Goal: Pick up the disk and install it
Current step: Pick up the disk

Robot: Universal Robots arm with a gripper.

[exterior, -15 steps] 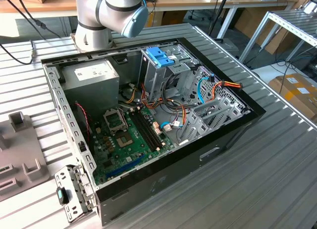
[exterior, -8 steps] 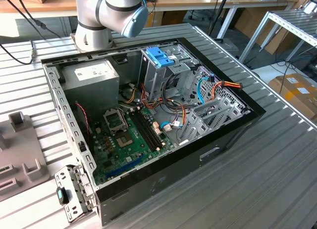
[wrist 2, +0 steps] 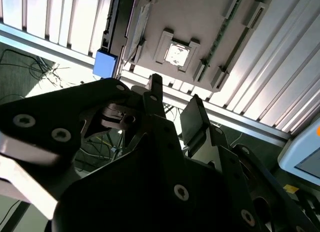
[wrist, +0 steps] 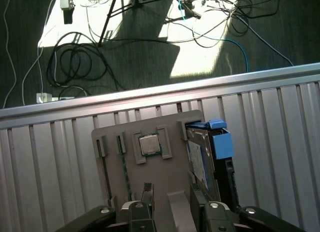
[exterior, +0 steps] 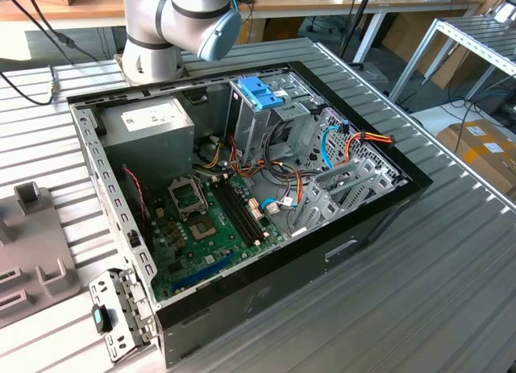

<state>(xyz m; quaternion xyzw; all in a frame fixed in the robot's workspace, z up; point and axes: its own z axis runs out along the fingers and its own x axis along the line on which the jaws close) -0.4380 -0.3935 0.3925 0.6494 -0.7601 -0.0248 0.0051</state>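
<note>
The disk [wrist: 201, 157] stands on edge in a slot along one side of a grey fixture tray [wrist: 150, 179]; it is silver-grey with a white label and blue carrier rails [wrist: 220, 142]. In the second wrist view a blue rail end [wrist 2: 105, 63] of the disk shows at the tray's edge [wrist 2: 200, 21]. My gripper [wrist: 171, 194] hovers above the tray, beside the disk and apart from it. It is open, with nothing between its two dark fingers [wrist 2: 155, 94]. In the exterior view the open computer case [exterior: 242, 188] lies on the ribbed table.
The tray also carries a processor chip [wrist: 149, 144] and a memory stick [wrist: 126, 177]. Inside the case are a grey power-supply box [exterior: 149, 123], a light-blue latch on a metal cage [exterior: 262, 91], a green mainboard [exterior: 210, 228] and loose cables. Cables lie on the floor beyond the table edge [wrist: 150, 99].
</note>
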